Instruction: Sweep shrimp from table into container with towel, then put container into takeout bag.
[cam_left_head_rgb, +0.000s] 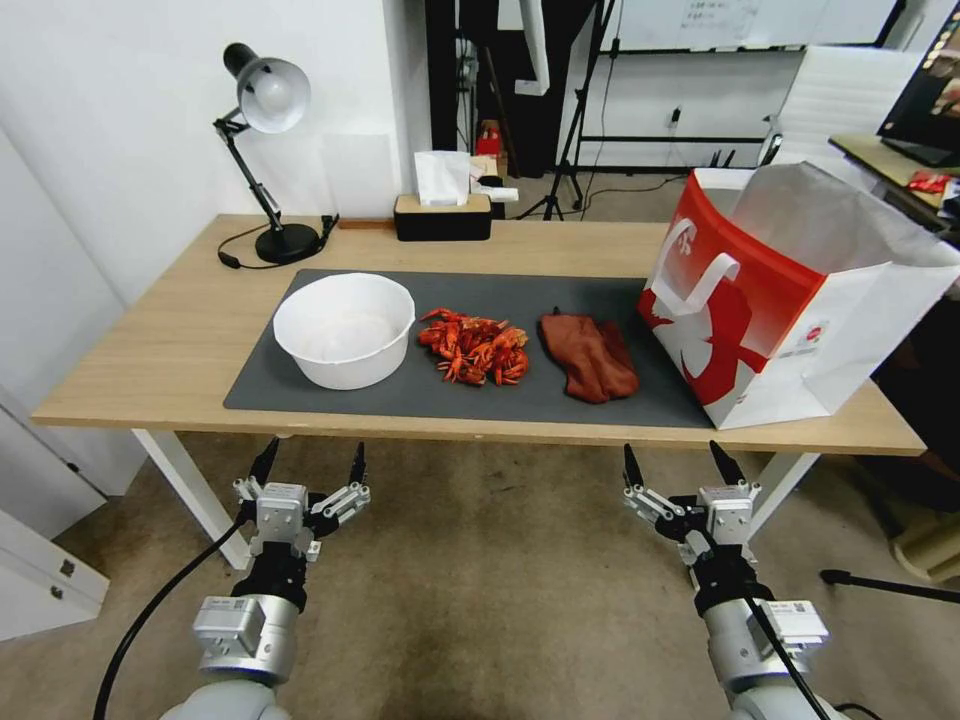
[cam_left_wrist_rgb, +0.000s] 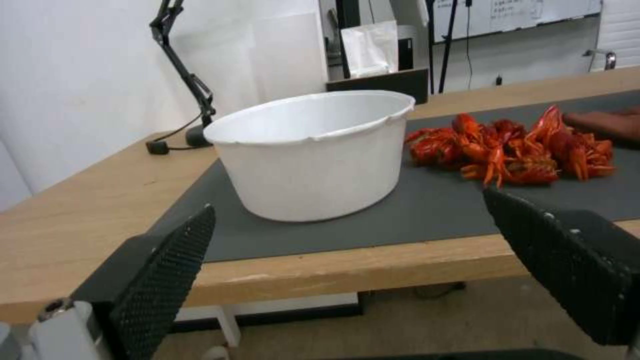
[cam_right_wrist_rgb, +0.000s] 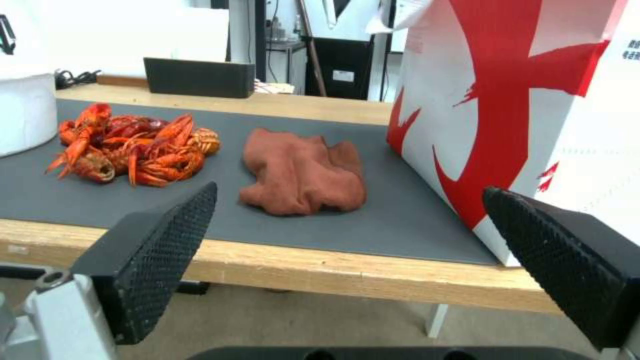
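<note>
The shrimp (cam_left_head_rgb: 475, 349) lie in a loose heap on the dark mat (cam_left_head_rgb: 300, 385), mid-table, claws and legs pointing every way. The heap runs slightly longer across the table than front to back. The white bowl (cam_left_head_rgb: 345, 330) stands upright just to their left. The towel (cam_left_head_rgb: 590, 356) lies crumpled just to their right, its long axis running front to back. Beyond it stands the takeout bag (cam_left_head_rgb: 760, 300), open, its red face toward the towel.

The left wrist view shows small notches in the bowl's rim (cam_left_wrist_rgb: 313, 137); the right wrist view shows the towel's folds.

The table (cam_left_head_rgb: 150, 340) is light wood, with a desk lamp (cam_left_head_rgb: 265, 150) and tissue box (cam_left_head_rgb: 443, 205) at the back.

Both the left gripper (cam_left_head_rgb: 310, 465) and right gripper (cam_left_head_rgb: 683, 463) hang before the table's front edge, fingers spread, holding nothing.
</note>
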